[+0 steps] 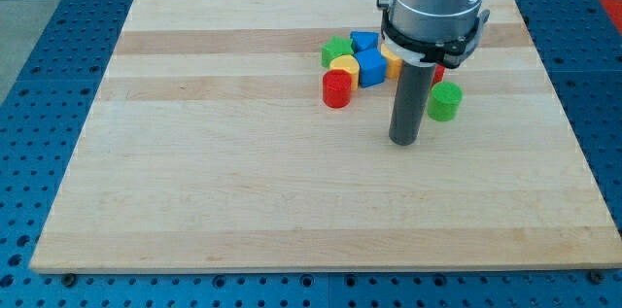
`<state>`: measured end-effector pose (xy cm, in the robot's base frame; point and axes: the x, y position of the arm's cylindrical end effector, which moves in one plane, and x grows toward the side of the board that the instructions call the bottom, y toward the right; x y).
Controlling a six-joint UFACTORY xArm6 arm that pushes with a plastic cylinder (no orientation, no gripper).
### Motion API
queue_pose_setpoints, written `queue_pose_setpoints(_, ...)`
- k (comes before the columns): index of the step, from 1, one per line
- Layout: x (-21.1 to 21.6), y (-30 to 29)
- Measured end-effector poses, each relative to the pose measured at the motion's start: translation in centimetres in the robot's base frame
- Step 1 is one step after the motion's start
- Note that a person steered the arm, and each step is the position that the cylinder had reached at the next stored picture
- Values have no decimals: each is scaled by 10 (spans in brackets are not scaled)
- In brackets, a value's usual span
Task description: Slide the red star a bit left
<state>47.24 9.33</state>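
Observation:
The red star (438,73) shows only as a small red sliver behind the arm's rod, just above the green cylinder (445,101); its shape cannot be made out. My tip (404,142) rests on the wooden board (243,182), below and to the left of that red sliver and left of the green cylinder. It touches no block.
A cluster lies left of the rod: a red cylinder (336,87), a yellow block (346,63), a green block (337,51), a blue cube (370,68), a second blue block (364,42) and a yellow block (392,61) partly under the arm.

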Motion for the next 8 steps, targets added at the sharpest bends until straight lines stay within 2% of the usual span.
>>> queue_pose_setpoints(8,0,29)
